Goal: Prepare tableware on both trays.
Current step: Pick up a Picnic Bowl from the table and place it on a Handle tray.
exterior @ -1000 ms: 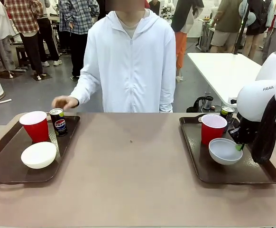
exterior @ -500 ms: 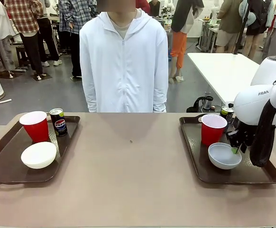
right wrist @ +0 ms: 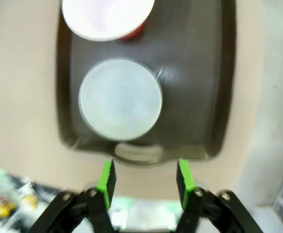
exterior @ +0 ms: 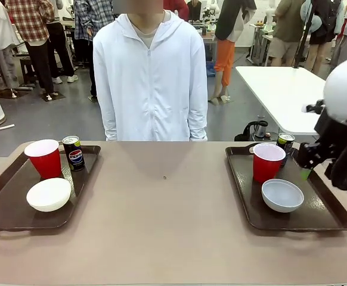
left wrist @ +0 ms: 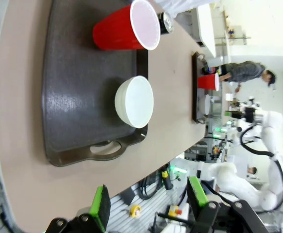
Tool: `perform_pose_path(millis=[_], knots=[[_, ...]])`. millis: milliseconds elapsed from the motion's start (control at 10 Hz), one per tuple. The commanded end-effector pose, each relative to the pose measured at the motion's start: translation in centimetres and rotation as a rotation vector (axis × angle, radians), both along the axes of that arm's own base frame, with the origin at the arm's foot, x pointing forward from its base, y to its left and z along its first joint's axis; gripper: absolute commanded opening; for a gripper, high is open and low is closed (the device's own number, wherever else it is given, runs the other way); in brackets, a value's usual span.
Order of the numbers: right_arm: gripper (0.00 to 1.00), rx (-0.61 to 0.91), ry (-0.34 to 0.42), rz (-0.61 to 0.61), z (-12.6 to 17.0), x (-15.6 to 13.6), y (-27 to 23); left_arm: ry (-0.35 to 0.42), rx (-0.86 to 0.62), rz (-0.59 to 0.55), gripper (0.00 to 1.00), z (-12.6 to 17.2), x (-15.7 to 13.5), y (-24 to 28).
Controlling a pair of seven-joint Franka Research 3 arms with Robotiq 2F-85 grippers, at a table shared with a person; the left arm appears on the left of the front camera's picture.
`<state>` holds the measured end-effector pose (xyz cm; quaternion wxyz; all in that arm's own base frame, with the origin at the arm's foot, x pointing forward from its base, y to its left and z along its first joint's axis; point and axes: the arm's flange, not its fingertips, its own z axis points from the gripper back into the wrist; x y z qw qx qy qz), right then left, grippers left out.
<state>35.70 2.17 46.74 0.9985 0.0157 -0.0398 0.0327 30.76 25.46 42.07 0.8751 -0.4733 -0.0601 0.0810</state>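
A wide light-brown table is seen across the front view, and a person in a white zip hoodie is standing at its far edge, arms down at the sides. Two dark-brown trays are laid on the table, well apart. The left tray is placed at the robot's left end and the right tray at the right end.

On the left tray a red cup is placed upright at the far side, and a slim black can with a red and blue logo is set just beside it, toward the table's middle. A white bowl is found nearer to the robot, in front of the cup.

On the right tray a second red cup is placed upright, and a pale-grey bowl is laid in front of it. A second black can is seen behind the cup at the tray's far rim.

The right gripper is held in the air above the near handle of the right tray; its green pads are spread wide and nothing is between them. The left gripper is also held wide, with nothing gripped, off the near edge of the table beside the left tray.
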Motion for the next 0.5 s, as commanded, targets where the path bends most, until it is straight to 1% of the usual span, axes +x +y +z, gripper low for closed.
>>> perform_pose_path(millis=[0, 100, 200, 300, 400], knots=[[0.85, 0.07, 0.063, -0.009, 3.5, -2.0, 0.2, -0.013, -0.007, -0.002, 0.84, 0.2, -0.2, 0.1], [0.95, 0.08, 0.068, -0.008, 5.0, -3.1, 0.2, -0.013, -0.007, -0.002, 0.84, 0.2, -0.2, 0.1], [1.0, 0.067, 0.052, -0.013, 6.1, -4.0, 0.1, -0.013, -0.007, -0.002, 0.84, 0.2, -0.2, 0.1], [1.0, 0.063, 0.033, -0.017, 6.5, -4.2, 0.2, -0.013, -0.007, -0.002, 0.84, 0.2, -0.2, 0.1], [1.0, 0.053, 0.055, -0.003, 5.7, -3.7, 0.2, -0.013, -0.007, -0.002, 0.84, 0.2, -0.2, 0.1]])
